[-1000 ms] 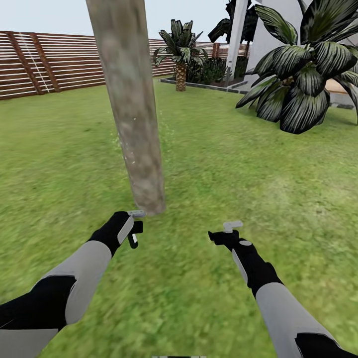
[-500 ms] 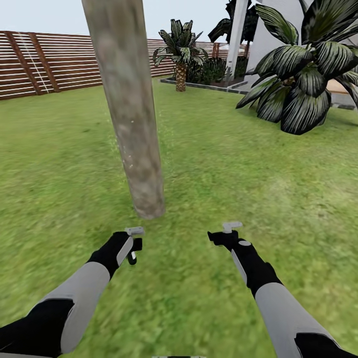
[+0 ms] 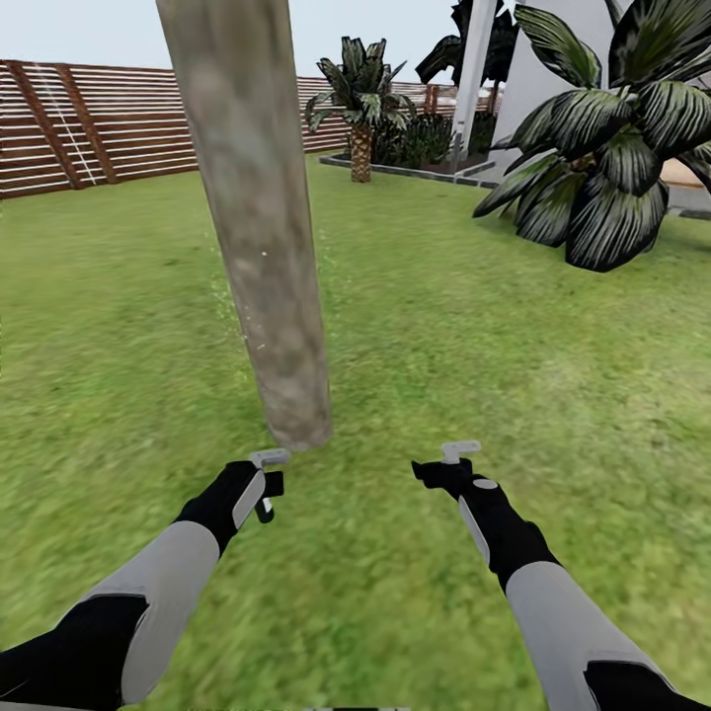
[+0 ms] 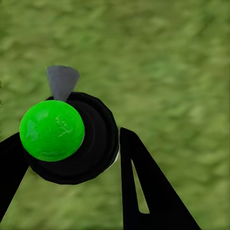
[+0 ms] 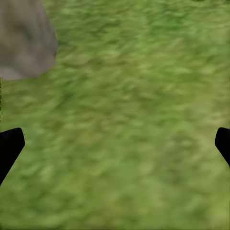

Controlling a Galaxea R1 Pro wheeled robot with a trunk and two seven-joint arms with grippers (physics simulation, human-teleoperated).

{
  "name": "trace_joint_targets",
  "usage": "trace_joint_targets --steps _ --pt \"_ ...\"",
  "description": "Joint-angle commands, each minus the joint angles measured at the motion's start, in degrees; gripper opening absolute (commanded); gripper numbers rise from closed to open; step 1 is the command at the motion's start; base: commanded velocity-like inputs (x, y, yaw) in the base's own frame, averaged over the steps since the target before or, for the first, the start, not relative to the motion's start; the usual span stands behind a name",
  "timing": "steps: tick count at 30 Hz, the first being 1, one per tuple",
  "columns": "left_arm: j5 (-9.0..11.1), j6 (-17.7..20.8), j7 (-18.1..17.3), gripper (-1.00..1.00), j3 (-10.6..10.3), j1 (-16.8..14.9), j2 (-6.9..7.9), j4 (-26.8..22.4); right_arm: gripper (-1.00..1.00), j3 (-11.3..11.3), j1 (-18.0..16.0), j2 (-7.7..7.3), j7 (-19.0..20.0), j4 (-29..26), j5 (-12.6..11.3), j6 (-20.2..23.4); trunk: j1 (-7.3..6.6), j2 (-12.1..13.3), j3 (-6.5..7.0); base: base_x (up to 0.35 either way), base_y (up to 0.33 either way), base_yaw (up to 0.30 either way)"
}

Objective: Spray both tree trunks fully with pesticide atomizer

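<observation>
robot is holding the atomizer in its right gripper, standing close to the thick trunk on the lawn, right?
Not quite: the atomizer is in the left gripper, as the left wrist view shows. The right gripper is open with nothing in it. The rest holds: the trunk stands close ahead on the lawn.

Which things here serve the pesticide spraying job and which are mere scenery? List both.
Belonging to the job:
- small black pesticide atomizer with green round top, gripped in the left end effector
- thick mottled beige-grey tree trunk
- right end effector, open and empty

Just scenery:
- brown horizontal-slat wooden fence
- short palm with scaly trunk
- broad dark-leaved bush
- white house wall
</observation>
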Motion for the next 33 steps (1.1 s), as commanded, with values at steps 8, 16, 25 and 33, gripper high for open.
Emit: trace_joint_targets --steps 8,16,25,33 --pt "0.58 0.11 0.34 -1.00 0.10 0.00 -0.68 -0.15 1.00 -0.30 0.02 0.06 0.42 -0.09 0.58 0.31 -0.01 -0.02 -0.33 0.056 -0.169 0.092" --pt "0.58 0.11 0.05 -1.00 0.10 0.00 -1.12 -0.15 1.00 -0.30 0.00 0.06 0.36 -0.09 0.60 0.31 -0.01 -0.02 -0.33 0.146 -0.202 0.062" --pt "0.58 0.11 -0.12 -1.00 0.10 0.00 -1.27 -0.15 1.00 -0.30 0.03 0.06 0.36 -0.09 0.60 0.31 -0.01 -0.02 -0.33 0.113 -0.230 0.270" --pt "0.50 0.11 -0.04 -1.00 0.10 0.01 -1.73 -0.15 1.00 -0.30 0.03 0.06 0.44 -0.09 0.60 0.31 -0.01 -0.02 -0.33 0.001 -0.273 0.070"
